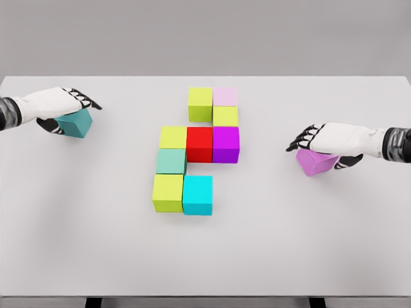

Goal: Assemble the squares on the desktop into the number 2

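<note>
Both forearms (9,112) cut off at edges

Block cluster (196,151) fills table (270,256) centre. Wide bare lanes on both sides and along the near edge. Left hand (58,106) and right hand (334,141) occupy the outer flanks.

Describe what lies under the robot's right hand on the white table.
Under the right hand sits a violet cube, its front faces showing below the fingers. The cube's top is covered by the palm, so contact there cannot be seen.
</note>
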You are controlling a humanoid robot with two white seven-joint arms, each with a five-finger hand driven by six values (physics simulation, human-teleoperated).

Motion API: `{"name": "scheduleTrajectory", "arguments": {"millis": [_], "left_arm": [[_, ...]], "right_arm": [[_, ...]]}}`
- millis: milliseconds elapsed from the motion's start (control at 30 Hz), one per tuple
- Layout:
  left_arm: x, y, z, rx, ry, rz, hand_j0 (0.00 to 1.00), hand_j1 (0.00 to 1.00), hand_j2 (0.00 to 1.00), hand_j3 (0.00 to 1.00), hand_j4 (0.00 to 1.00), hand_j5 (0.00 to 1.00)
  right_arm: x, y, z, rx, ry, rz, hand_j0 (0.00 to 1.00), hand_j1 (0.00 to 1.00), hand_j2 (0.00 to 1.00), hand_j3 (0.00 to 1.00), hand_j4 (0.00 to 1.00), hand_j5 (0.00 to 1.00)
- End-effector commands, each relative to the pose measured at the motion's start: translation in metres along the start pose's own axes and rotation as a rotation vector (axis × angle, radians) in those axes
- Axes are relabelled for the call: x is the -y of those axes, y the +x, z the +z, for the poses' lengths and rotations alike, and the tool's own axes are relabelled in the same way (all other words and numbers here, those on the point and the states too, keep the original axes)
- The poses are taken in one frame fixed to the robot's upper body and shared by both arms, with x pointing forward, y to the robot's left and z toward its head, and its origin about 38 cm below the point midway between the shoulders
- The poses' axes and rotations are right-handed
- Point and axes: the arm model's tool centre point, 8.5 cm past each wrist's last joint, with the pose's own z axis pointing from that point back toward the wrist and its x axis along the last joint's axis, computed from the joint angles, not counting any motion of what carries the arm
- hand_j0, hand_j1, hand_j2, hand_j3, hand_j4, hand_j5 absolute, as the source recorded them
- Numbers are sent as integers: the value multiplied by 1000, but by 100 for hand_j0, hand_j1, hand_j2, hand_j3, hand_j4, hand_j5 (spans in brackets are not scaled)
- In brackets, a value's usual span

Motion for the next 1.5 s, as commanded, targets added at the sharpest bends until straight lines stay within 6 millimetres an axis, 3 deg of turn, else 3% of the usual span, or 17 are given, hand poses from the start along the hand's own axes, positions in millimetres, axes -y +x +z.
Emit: {"name": "scheduleTrajectory", "arguments": {"millis": [0,200,433,867,1267,1467], "left_arm": [[1,0,0,-2,-6,-8,79,79,79,79,79,79],[1,-1,1,-4,-9,-10,69,69,69,69,69,69],[0,-1,1,-3,-4,-9,70,70,70,70,70,70],[-12,-1,1,-2,17,-19,71,71,71,71,71,71],[-19,7,-9,19,33,-21,71,71,71,71,71,71],[-28,5,-8,15,50,-28,71,71,71,71,71,71]], "right_arm": [[0,-1,0,-2,-1,-4,94,94,94,94,94,94],[-1,0,-1,-6,7,6,92,92,92,92,92,92],[-2,1,-2,-7,16,19,83,83,83,83,83,83],[2,-1,0,-12,10,25,79,79,79,79,79,79],[4,0,1,-8,4,21,63,63,63,63,63,63],[6,-1,3,-10,-3,22,60,60,60,60,60,60]]}}
